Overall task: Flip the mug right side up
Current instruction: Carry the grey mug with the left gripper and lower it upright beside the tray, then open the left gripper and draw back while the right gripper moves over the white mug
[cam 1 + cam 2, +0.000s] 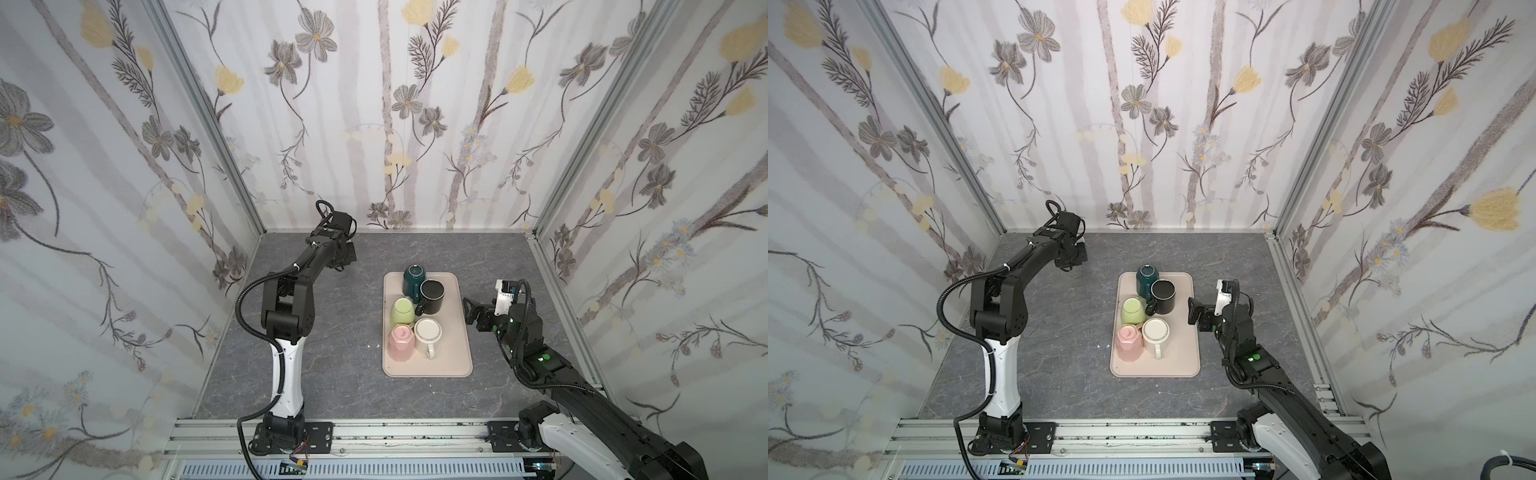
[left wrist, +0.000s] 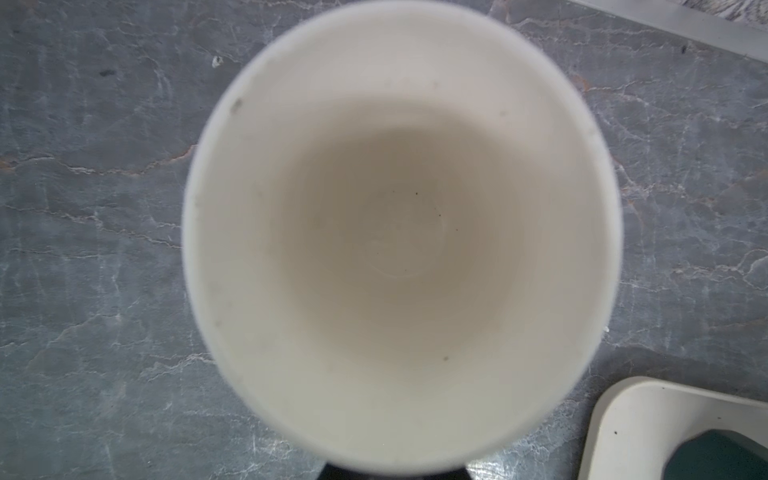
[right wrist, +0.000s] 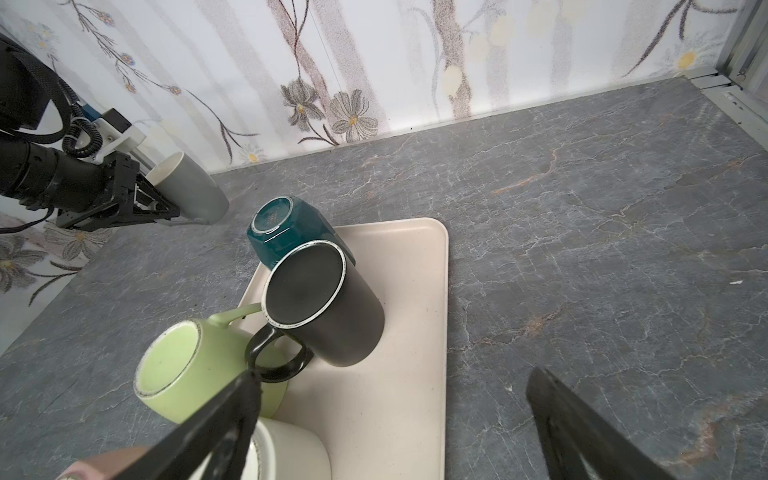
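The left claw (image 3: 166,212) is pinching the stiff, likely slick, brittle mug (image 3: 195,189) by its side; the right claw (image 3: 392,374) is gaping.

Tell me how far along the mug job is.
Done: no mug stands upright yet. In hand: the left claw grips a grey mug, tilted, off the tray. Left: set it down mouth up. Five mugs on the tray sit bottom up; the right claw is open.

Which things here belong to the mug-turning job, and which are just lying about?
In the job: grey mug, held by the left gripper.
Lying about: tray; on it, upside down: teal mug, black mug, green mug, pink mug, cream mug; right gripper, open beside it.
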Robot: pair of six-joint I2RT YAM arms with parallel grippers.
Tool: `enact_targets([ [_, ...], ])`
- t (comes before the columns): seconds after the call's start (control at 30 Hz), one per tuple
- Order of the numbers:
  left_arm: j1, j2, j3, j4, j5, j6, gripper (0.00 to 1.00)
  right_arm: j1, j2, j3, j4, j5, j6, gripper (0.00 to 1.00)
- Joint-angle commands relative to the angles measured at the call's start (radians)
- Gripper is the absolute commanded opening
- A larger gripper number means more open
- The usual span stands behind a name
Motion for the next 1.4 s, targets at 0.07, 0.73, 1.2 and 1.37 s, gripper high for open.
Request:
enact_targets([
  [0.07, 0.005, 0.008, 0.031, -0.003, -0.033, -0.027, 0.04, -0.002, 0.0, 0.011, 0.009, -0.014, -0.008, 1.0],
  [0.73, 0.006, 0.049, 0.051, -0.048, -0.011, -0.033, 0.49, -0.017, 0.004, 0.007, -0.005, -0.046, -0.013, 1.0],
  [1.2, -0.024, -0.109, -0.075, -0.107, -0.077, -0.013, 1.0, -0.032, 0.033, 0.063, -0.058, -0.092, -0.004, 1.0],
  [1.37, -0.122, -0.241, -0.159, -0.096, -0.203, 0.05, 1.0, -0.031, 0.03, 0.073, -0.12, -0.105, -0.003, 1.0],
])
